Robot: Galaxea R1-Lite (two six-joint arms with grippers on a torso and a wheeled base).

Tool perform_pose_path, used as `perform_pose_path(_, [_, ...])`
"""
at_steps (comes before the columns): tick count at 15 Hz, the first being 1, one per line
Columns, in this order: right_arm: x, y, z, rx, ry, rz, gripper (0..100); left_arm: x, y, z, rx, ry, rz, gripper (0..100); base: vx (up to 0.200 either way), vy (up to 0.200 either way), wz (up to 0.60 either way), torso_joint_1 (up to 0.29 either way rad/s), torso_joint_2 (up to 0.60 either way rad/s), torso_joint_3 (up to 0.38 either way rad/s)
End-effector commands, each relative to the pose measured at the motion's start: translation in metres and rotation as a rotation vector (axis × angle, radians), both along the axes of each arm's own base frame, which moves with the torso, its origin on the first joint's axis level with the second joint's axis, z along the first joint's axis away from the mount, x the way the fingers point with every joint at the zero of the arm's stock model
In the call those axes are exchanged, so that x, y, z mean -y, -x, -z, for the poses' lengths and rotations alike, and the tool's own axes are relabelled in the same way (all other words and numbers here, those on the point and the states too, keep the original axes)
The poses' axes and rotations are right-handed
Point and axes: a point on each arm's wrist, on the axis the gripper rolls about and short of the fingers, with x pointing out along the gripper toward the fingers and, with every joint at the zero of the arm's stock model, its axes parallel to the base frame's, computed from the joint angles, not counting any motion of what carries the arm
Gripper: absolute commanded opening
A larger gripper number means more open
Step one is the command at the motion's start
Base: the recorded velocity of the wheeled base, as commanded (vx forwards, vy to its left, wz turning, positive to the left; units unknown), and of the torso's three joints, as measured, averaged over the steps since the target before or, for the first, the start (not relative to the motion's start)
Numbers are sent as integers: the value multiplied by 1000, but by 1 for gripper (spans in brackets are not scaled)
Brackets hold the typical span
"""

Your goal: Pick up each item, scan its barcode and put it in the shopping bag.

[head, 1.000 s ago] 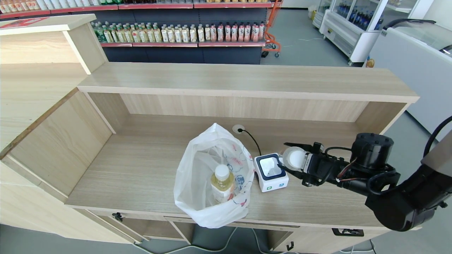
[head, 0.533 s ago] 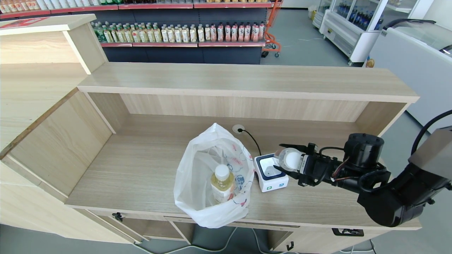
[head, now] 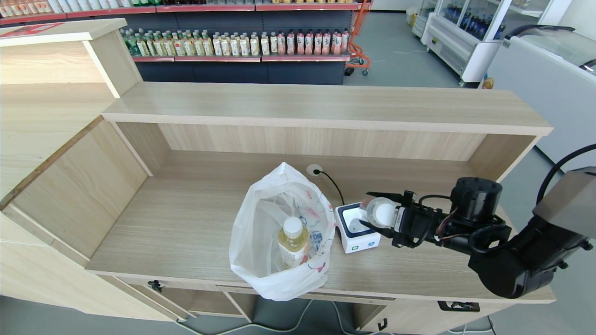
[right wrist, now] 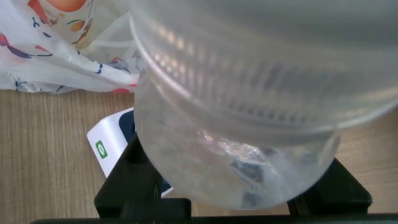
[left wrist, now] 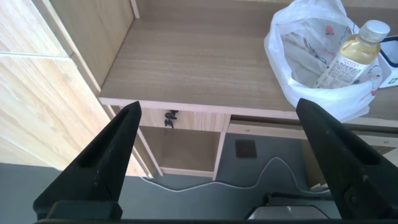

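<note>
The thin white shopping bag point(head: 260, 260) stands open on the wooden counter point(head: 186, 223) with a yellow drink bottle point(head: 293, 239) inside. The right claw point(head: 372, 211) is clamped on a round clear thing point(head: 382, 211), maybe a bottle, and has slid left over the boxy white scanner point(head: 356, 235). The left claw point(left wrist: 219, 106) is wide apart.

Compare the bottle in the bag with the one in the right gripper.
Bagged bottle holds yellow liquid; held bottle looks clear. Bagged bottle stands upright in the shopping bag; held bottle is roughly upright in the right gripper, over the scanner. Both are plastic bottles.
</note>
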Motion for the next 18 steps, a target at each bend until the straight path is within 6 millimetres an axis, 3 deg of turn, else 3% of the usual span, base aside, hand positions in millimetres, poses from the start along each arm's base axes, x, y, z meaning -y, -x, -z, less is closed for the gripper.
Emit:
perform_pose_path(1, [3,-2,3,-1,6,0,0,0,0,0,0,0,0,100,0,0,0,0,0,0])
perform_pose_path(11, [17,-9,14,-28,12,24,0,0,0,0,0,0,0,100,0,0,0,0,0,0])
perform_pose_path(18, [-2,-29,18,-32,-71,-4,0,0,0,0,0,0,0,100,0,0,0,0,0,0])
